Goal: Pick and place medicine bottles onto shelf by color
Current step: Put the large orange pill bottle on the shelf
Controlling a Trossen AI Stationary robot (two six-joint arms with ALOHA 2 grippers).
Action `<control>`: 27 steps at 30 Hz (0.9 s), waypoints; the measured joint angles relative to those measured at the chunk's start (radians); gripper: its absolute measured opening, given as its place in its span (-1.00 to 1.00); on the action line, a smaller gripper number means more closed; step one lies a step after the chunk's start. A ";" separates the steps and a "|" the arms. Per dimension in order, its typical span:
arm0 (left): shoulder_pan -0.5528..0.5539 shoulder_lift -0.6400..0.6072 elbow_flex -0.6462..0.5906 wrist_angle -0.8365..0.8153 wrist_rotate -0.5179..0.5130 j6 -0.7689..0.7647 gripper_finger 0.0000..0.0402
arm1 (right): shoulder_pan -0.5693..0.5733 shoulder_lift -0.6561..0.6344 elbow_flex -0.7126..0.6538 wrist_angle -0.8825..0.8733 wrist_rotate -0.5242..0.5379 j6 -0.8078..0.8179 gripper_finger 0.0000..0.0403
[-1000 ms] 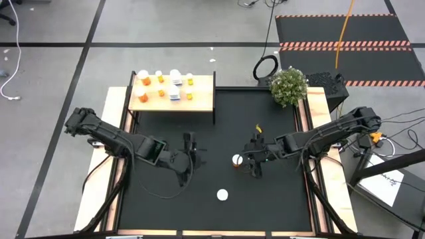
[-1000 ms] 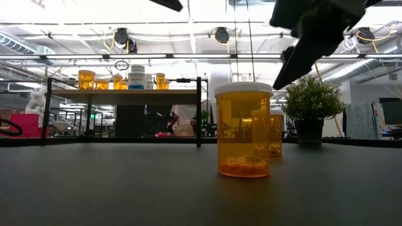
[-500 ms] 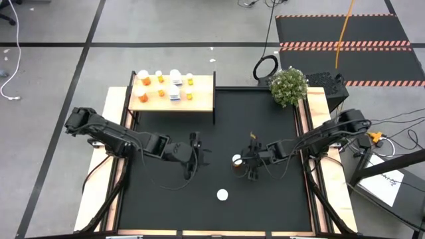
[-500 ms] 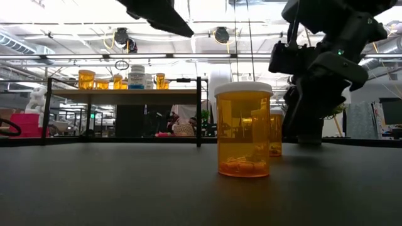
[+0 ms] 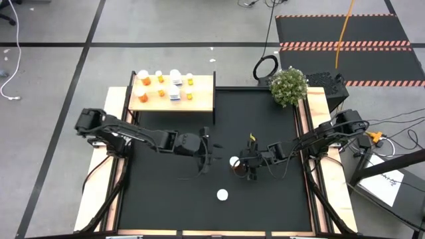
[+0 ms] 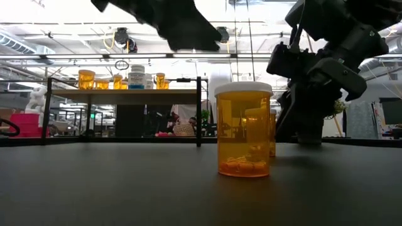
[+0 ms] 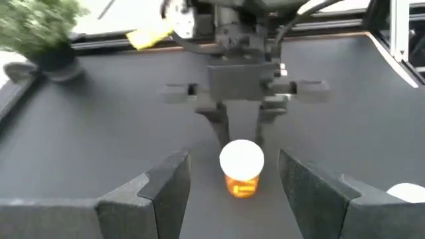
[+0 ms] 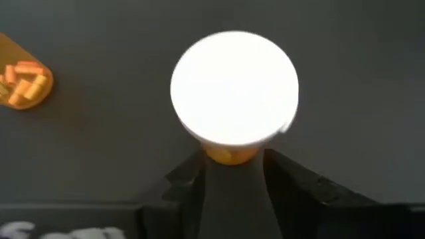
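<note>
Low view: orange bottle [image 6: 244, 130] holds pills [image 6: 242, 166].

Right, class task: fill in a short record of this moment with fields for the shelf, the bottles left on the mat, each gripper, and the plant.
shelf: light-wood shelf at the mat's far left corner, carrying orange and white bottles
bottles on mat: two orange white-capped ones, the gripped bottle and the near bottle
right gripper: right gripper at the gripped bottle, fingers on either side of its body below the cap
left gripper: left gripper open, facing that same bottle from the other side, holding nothing
plant: potted plant at the far right corner
</note>
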 joint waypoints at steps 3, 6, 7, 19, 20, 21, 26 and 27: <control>0.011 0.067 0.016 0.041 0.053 0.000 0.12 | -0.005 0.000 -0.006 -0.007 0.001 -0.003 -0.37; 0.019 0.122 0.039 0.051 0.106 -0.004 0.12 | -0.010 0.000 -0.006 -0.006 0.001 -0.007 -0.42; 0.022 0.138 0.046 0.057 0.140 -0.011 0.13 | -0.013 0.000 -0.006 -0.005 0.001 -0.009 -0.44; 0.035 0.300 0.192 -0.058 0.166 -0.045 0.81 | -0.032 0.000 -0.005 0.045 -0.001 -0.054 -0.54; 0.038 0.300 0.213 -0.118 0.166 -0.048 0.85 | -0.032 0.000 -0.005 0.044 -0.001 -0.055 -0.54; 0.039 0.302 0.236 -0.154 0.165 -0.049 0.88 | -0.032 0.000 -0.005 0.040 -0.001 -0.055 -0.54; 0.044 0.322 0.319 -0.260 0.164 -0.038 0.89 | -0.032 0.000 -0.006 0.037 -0.002 -0.055 -0.54; 0.044 0.323 0.330 -0.272 0.164 -0.033 0.88 | -0.032 0.000 -0.006 0.035 -0.002 -0.056 -0.54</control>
